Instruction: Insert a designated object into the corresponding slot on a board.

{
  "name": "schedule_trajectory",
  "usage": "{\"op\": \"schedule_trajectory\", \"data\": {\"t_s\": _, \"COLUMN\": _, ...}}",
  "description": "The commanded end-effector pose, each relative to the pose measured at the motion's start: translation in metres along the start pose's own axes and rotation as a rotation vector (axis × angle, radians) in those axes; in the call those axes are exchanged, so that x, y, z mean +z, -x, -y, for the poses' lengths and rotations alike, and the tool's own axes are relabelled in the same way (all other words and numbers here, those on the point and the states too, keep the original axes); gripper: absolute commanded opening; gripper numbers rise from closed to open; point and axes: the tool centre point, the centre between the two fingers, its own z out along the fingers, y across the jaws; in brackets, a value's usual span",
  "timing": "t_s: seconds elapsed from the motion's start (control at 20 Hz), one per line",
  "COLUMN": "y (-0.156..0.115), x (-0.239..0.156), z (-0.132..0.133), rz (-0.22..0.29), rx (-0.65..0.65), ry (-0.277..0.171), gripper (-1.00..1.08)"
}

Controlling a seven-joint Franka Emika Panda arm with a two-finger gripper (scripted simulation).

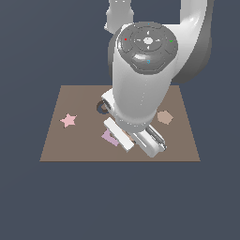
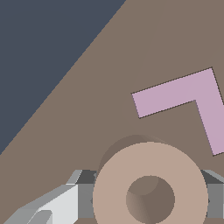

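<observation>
While the arm hides much of the board [image 1: 70, 101] in the exterior view, the wrist view shows the gripper [image 2: 146, 199] clasping the tan ring [image 2: 111, 192] between its fingers [image 2: 85, 197], lifted above the board beside a pink L-shape [image 2: 175, 96] (the slot [image 1: 101, 107] is out of this view).

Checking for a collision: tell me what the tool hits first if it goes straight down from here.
Probably bare board. The tool holds the tan ring above plain brown surface, with the pink L-shaped piece off to one side. Height above the board is unclear.
</observation>
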Motion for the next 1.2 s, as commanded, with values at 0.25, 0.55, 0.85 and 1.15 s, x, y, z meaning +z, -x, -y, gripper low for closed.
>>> {"op": "schedule_trajectory", "data": {"t_s": 0.25, "y": -0.021, "x": -0.002, "z": -0.029, "rz": 0.000, "rx": 0.347, "ry": -0.001, "gripper": -1.00}}
{"op": "schedule_trajectory", "data": {"t_s": 0.55, "y": -0.029, "x": -0.004, "z": -0.060, "rz": 0.000, "rx": 0.650, "ry": -0.001, "gripper": -1.00}}
{"op": "schedule_trajectory", "data": {"t_s": 0.85, "y": -0.028, "x": -0.005, "z": -0.090, "rz": 0.000, "rx": 0.942, "ry": -0.001, "gripper": -1.00}}
{"op": "schedule_trajectory", "data": {"t_s": 1.15, "y": -0.021, "x": -0.007, "z": -0.114, "rz": 0.000, "rx": 1.172, "ry": 0.000, "gripper": -1.00}}
